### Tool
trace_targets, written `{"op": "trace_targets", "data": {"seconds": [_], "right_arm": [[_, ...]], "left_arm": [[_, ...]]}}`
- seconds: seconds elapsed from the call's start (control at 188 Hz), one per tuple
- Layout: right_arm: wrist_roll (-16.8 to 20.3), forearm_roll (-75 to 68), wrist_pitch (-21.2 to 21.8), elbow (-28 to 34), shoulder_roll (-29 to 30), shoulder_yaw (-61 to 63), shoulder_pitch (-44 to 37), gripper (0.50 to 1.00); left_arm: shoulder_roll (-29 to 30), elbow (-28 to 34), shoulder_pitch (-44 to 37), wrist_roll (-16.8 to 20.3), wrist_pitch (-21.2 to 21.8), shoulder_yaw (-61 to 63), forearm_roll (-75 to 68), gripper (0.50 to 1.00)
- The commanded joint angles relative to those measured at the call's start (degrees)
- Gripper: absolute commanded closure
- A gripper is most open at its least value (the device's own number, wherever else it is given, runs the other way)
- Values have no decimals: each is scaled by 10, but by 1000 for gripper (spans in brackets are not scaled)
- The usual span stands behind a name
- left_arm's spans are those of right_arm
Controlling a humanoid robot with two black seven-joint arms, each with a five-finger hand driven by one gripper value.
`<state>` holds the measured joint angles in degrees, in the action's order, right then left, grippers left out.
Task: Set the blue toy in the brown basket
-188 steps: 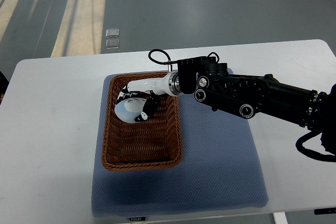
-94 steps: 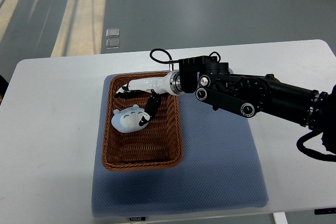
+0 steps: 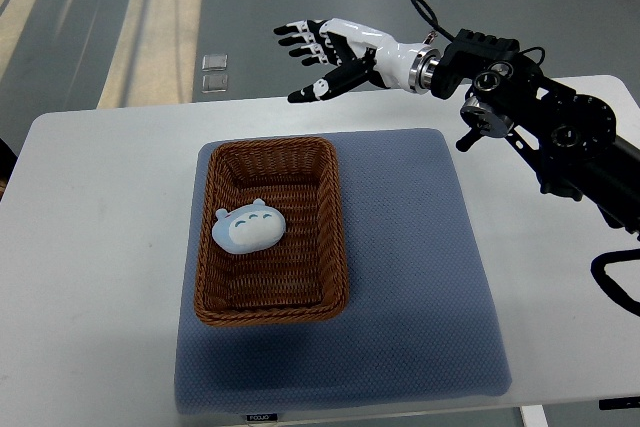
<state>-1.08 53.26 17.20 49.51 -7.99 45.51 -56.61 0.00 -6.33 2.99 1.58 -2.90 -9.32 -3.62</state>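
Blue toy (image 3: 249,228) now lies released in the brown basket (image 3: 268,304), while the right hand (image 3: 325,53), fingers spread and empty, has lifted away to the far side, so the placing looks done.

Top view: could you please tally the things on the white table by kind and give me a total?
Blue toy: 1, lying in the basket
Brown basket: 1
Blue-grey mat: 1, under the basket
Total: 3
The right hand hangs open above the table's far edge, holding nothing.
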Motion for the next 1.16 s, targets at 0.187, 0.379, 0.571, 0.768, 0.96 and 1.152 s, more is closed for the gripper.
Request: {"op": "trace_targets", "data": {"seconds": [0.187,0.379,0.571,0.768,0.96,1.152], "right_arm": [[-30,-142,-68,-55,20,140,52,597],[-62,-265,-106,-97,18,153,100,597],[-87,-323,-108,-145,23,155,123,597],[-105,-359,-131,-148,31,155,135,597],[-121,-359,-146,-149,35,151,135,597],[-132,-359,-158,-149,35,150,135,597]], "left_arm": [[0,0,0,0,0,0,0,500],[0,0,0,0,0,0,0,500],[0,0,0,0,0,0,0,500],[0,0,0,0,0,0,0,500],[0,0,0,0,0,0,0,500],[0,0,0,0,0,0,0,500]]}}
